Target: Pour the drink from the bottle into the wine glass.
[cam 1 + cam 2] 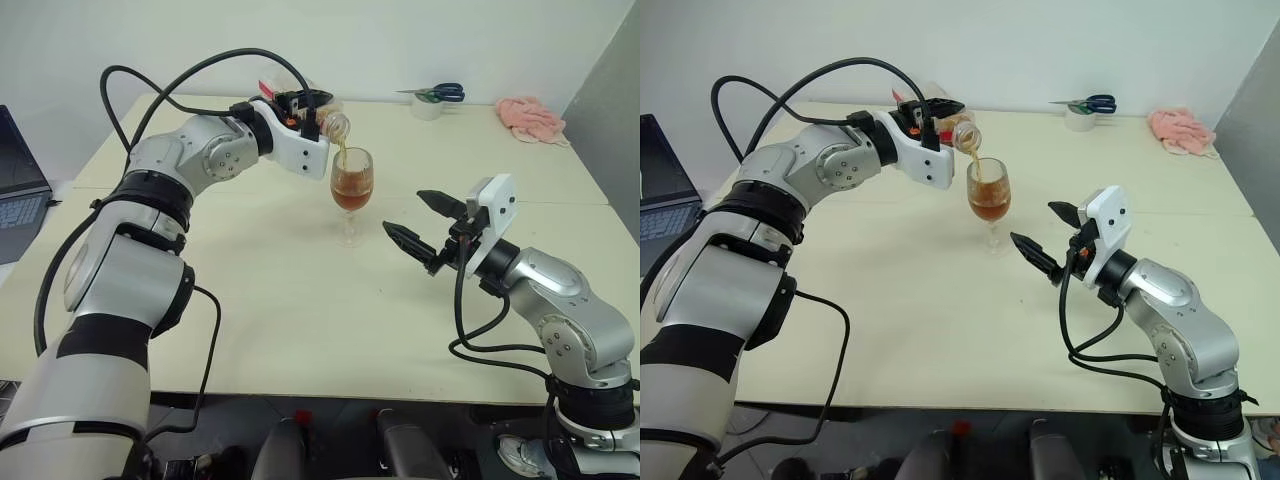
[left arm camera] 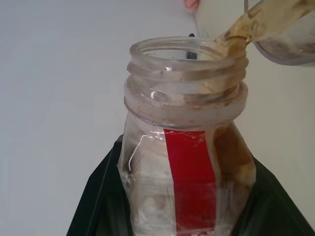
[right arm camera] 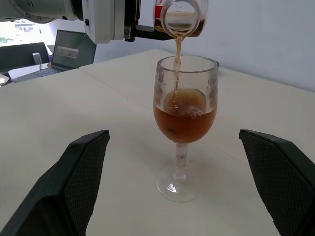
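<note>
- Now the left hand (image 1: 305, 110) grips the tilted bottle (image 1: 325, 118) — the drink (image 3: 184, 118) streams into the wine glass (image 1: 351, 190), centre frame.
- Right hand (image 1: 418, 226) — fingers spread wide, empty, over the bench (image 1: 300, 320).

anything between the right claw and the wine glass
Nothing: bare table separates the open right claw from the wine glass, seen best in the right wrist view.

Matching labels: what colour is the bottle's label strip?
Red, on the bottle; clearest in left wrist view.
</note>
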Motion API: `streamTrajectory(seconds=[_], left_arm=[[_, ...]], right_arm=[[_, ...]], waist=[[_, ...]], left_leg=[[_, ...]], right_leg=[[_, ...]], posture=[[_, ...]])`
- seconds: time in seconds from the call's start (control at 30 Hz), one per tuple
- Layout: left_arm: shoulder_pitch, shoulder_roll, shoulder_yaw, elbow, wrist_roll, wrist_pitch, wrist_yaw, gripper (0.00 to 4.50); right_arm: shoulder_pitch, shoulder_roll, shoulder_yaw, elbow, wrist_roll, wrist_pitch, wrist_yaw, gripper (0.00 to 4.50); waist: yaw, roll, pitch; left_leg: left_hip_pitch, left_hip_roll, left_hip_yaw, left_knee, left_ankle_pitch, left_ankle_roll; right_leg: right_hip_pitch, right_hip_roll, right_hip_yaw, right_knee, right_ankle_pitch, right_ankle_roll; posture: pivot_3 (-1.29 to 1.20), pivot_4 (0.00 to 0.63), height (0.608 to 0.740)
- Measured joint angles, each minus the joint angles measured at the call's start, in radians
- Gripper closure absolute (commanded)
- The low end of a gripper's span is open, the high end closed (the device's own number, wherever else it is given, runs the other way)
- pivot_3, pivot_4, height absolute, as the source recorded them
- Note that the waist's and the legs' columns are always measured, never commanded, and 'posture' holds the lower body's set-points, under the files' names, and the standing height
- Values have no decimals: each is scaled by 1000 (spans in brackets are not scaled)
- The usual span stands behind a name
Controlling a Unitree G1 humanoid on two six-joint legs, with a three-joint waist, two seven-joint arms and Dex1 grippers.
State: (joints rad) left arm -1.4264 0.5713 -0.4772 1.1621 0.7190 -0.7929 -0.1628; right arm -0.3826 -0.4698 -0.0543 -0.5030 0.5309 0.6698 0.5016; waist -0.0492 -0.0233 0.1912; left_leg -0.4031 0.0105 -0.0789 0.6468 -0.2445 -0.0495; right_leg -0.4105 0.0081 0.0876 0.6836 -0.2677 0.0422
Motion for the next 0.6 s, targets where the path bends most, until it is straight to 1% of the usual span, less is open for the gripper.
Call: streamTrajectory(seconds=[0.13, 0.23, 0.3, 0.37, 0.47, 0.53, 0.6], left_arm=[[9, -44, 133, 19, -196, 43, -171, 2703], [36, -67, 209, 14, -315, 92, -280, 2703], [70, -80, 286, 4, -424, 172, -362, 2703], [113, -80, 374, -38, -534, 282, -422, 2703], [194, -67, 509, -141, -684, 482, -436, 2703], [250, -64, 576, -207, -750, 592, -404, 2703], [324, -66, 646, -281, -817, 701, -357, 2703]], right_arm=[[-7, 0, 1, 2, 0, -5, 12, 0], [-29, 0, 1, 12, 2, -5, 24, 0], [-67, -2, 2, 27, 4, -5, 37, 0], [-138, -10, 5, 39, 9, 8, 45, 0], [-284, -23, 10, 42, 42, 68, 45, 0], [-348, -23, 19, 46, 68, 115, 46, 0], [-403, -29, 68, 59, 70, 154, 52, 0]], waist=[[-2, 0, 0], [-5, 0, 0], [-11, 0, 0], [-21, 0, 0], [-36, 0, 0], [-38, 0, 0], [-38, 0, 0]], left_leg=[[0, 0, 0, 0, 0, 0], [1, 0, 0, 0, 0, 0], [2, 0, 1, 2, 0, 0], [3, 0, 1, 2, 0, 1], [4, 1, -1, 3, 1, 1], [4, 1, -2, 3, 1, 1], [4, 2, -2, 3, 1, 1]], right_leg=[[0, 0, 0, 0, 0, 0], [0, 0, 0, 2, 0, 0], [0, 0, 1, 5, 0, 0], [0, 0, 2, 8, 0, 0], [0, 1, 0, 11, 0, -1], [0, 1, -1, 12, -1, -1], [-1, 1, 0, 13, -1, -1]], posture=[[0, 150, 740], [0, 150, 740], [0, 150, 740], [0, 150, 740], [0, 150, 740], [0, 150, 740], [0, 150, 740]])
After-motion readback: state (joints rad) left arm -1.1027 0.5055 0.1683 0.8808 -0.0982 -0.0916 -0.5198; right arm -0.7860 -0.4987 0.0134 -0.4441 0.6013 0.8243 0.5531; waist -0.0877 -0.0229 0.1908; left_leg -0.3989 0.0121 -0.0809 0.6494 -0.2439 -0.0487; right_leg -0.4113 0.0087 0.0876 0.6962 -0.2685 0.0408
